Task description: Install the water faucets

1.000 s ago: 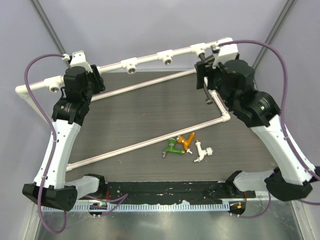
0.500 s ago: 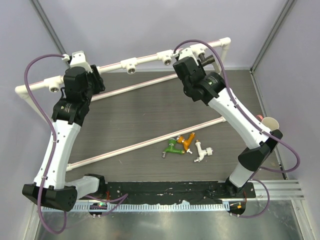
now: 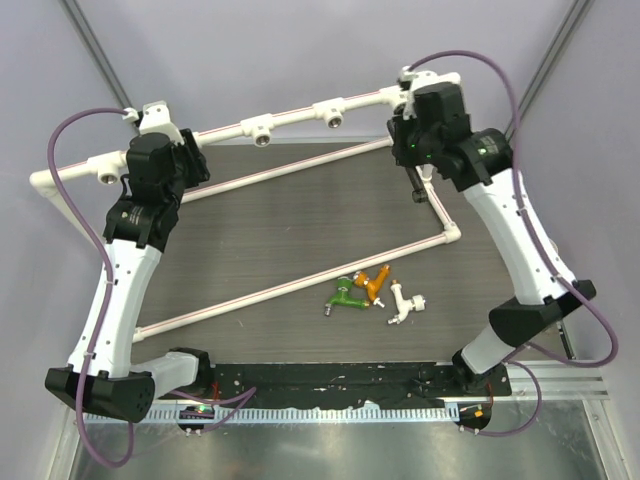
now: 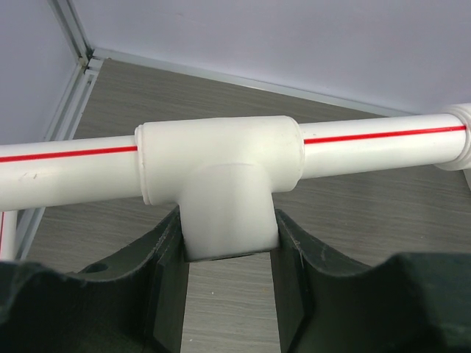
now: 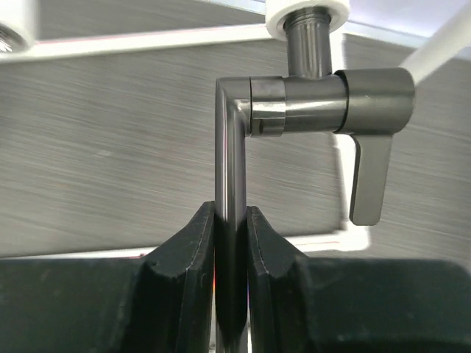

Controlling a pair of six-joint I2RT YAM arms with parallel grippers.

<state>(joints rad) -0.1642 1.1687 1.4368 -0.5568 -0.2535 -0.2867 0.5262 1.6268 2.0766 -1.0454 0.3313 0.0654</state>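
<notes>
Top: green faucet (image 3: 345,297), orange faucet (image 3: 376,282) and white faucet (image 3: 404,303) lie bunched on table (image 3: 280,230), near middle, well apart from both arms. Pipe frame (image 3: 300,118) runs along far edge. Left arm (image 3: 115,270) at frame's far-left end, right arm (image 3: 510,220) at far-right end.

Left wrist: left gripper (image 4: 229,294) closed onto tee (image 4: 221,162), fingers (image 4: 165,287) pressing either side of its stem.

Right wrist: right gripper (image 5: 230,243) clamped on black faucet (image 5: 294,95) tube. Faucet inlet sits in white socket (image 5: 305,9). Handle (image 5: 372,176) parallel to tube.

black faucet (image 5: 309,95), red-striped white pipe (image 4: 368,151)
</notes>
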